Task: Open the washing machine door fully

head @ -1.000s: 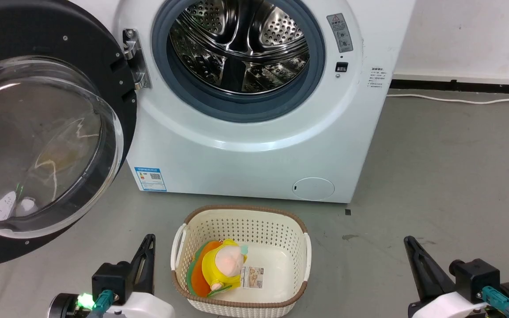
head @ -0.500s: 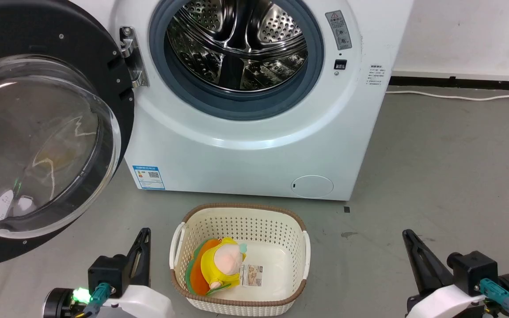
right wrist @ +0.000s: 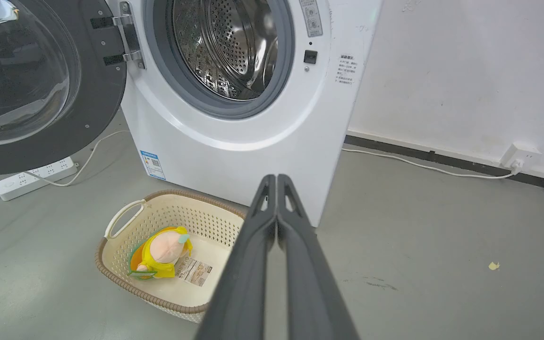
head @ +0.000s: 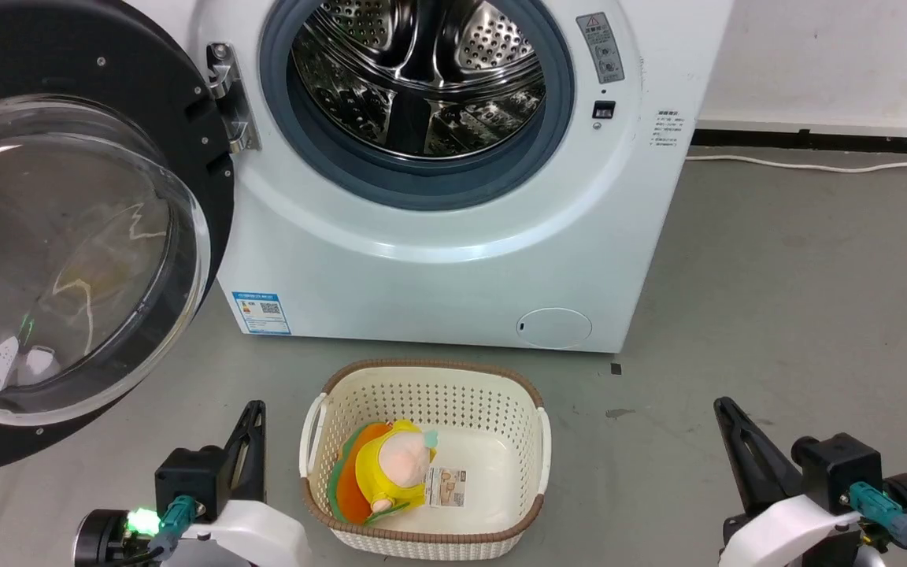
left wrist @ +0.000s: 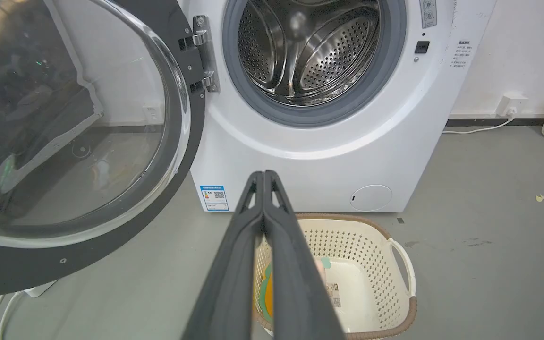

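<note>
Facing out, the washing machine door hangs wide open leftward; left hand and right hand clenched empty.

No wording is sharp enough to read. The washing machine carries a blue label with a QR code at the lower left of its front. A grey sticker topped by a red warning triangle sits at its upper right. A small block of black print lies near its right edge. In the basket, a paper tag with tiny print lies beside the plush toy.
</note>
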Tool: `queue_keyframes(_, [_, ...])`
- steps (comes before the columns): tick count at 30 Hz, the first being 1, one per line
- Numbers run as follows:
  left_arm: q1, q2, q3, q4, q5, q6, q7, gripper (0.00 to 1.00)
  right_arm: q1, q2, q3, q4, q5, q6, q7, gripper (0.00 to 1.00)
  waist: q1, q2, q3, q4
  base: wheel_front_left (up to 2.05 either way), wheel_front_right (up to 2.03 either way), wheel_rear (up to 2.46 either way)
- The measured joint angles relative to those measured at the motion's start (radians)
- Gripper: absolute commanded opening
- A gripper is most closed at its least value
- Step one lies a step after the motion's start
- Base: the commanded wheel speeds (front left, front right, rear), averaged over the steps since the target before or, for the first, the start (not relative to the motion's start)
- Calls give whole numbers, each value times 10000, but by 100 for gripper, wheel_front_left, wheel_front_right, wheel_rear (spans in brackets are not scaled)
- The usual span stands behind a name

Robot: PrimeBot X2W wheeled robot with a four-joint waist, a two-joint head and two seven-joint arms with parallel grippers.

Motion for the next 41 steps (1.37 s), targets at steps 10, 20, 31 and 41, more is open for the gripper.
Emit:
queue_keyframes(10, [-2,-21,65,-23,13,0,56,0,-2,0,15,-46,0,2,31,0,0,0,6,-4,0,0,0])
queue_keyframes(20, [-3,-23,75,-25,13,0,56,0,-2,0,17,-46,0,2,31,0,0,0,6,-4,0,0,0])
queue_keyframes(31, [-3,-23,77,-25,15,0,56,0,-3,0,15,-46,0,0,31,0,0,0,6,-3,0,0,0])
queue_keyframes(41, [-3,-23,79,-25,15,0,56,0,-3,0,17,-46,0,2,31,0,0,0,6,-3,0,0,0])
